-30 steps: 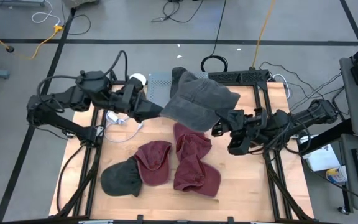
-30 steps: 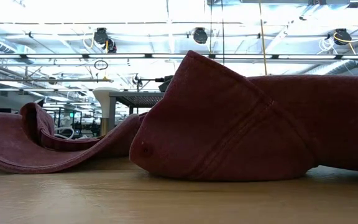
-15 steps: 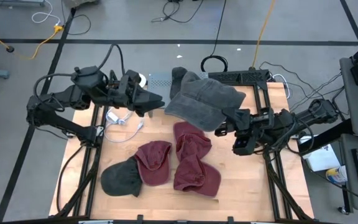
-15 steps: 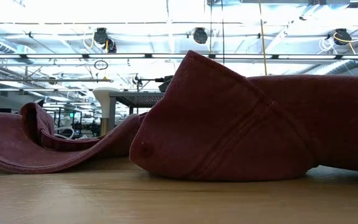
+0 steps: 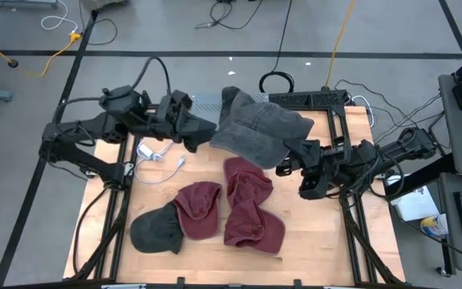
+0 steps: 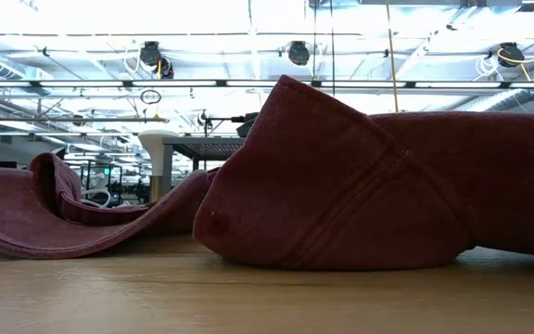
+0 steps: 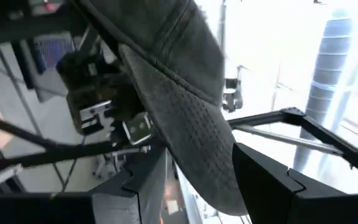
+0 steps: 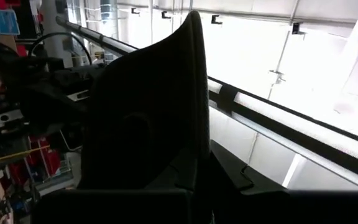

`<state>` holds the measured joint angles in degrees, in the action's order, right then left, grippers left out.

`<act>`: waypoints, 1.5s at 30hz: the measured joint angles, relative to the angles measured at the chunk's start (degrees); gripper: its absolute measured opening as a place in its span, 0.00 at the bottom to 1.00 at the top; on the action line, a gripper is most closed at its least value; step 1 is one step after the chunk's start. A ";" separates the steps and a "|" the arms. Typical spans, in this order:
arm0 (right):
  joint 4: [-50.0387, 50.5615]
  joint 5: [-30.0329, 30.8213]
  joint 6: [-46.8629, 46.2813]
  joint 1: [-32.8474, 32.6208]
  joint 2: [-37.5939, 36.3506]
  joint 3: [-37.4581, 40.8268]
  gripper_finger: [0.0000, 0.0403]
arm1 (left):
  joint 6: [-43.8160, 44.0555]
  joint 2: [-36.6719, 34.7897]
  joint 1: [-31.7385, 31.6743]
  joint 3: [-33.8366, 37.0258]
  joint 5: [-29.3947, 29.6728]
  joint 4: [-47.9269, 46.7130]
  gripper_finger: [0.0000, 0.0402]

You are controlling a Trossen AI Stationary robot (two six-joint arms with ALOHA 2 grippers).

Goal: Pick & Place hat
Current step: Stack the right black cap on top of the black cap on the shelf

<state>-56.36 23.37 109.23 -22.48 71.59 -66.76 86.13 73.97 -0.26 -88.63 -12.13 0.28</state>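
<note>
Wooden table (image 5: 311, 241), light top, black frame rails along both sides. Right arm reaches in from the right edge; right gripper (image 5: 289, 155) clenched on the rim of the grey hat (image 5: 259, 128), which hangs lifted above the far middle of the table, crown spread wide, one dark end trailing toward the far edge. In the right wrist view the same hat (image 8: 148, 118) stands up as a dark peaked shape pinched between that arm's fingers. Left arm comes in from the left edge; left gripper (image 5: 203, 128) sits just beside the hat's left edge, jaws parted. Left wrist view shows the hat's brim (image 7: 191, 124) dipping down between the two spread fingers (image 7: 138, 186); whether they touch the cloth cannot be told. Below the lifted hat, on the table's middle, a heap of red hats (image 5: 243, 205): one near the centre, one toward the front right, one folded toward the left. The low view shows two of them close up, a big red crown (image 6: 369, 186) and a flatter red one (image 6: 54, 209) to its side, both resting on the wood. Dark grey hat (image 5: 155, 229) lies at the front left, touching the folded red one. Small white cable (image 5: 157, 154) on the table near the left arm.
</note>
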 joint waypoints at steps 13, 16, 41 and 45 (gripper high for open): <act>2.59 -0.88 -0.19 0.30 0.00 0.00 0.03 | 0.81 2.36 0.01 0.04 -2.94 6.69 0.46; 2.60 0.39 -1.74 0.86 0.00 0.00 0.05 | 0.77 2.19 -0.08 0.04 -3.01 7.88 0.46; 12.18 9.64 -17.63 0.94 0.00 0.01 0.26 | 1.18 2.21 -1.82 0.04 -9.32 10.51 0.03; 12.64 9.89 -29.86 -0.67 0.00 0.00 0.29 | 1.20 2.19 -3.37 0.04 -11.69 11.78 0.05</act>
<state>-43.71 33.27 79.36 -23.15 71.59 -66.76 87.33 76.16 -3.63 -88.60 -23.81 12.05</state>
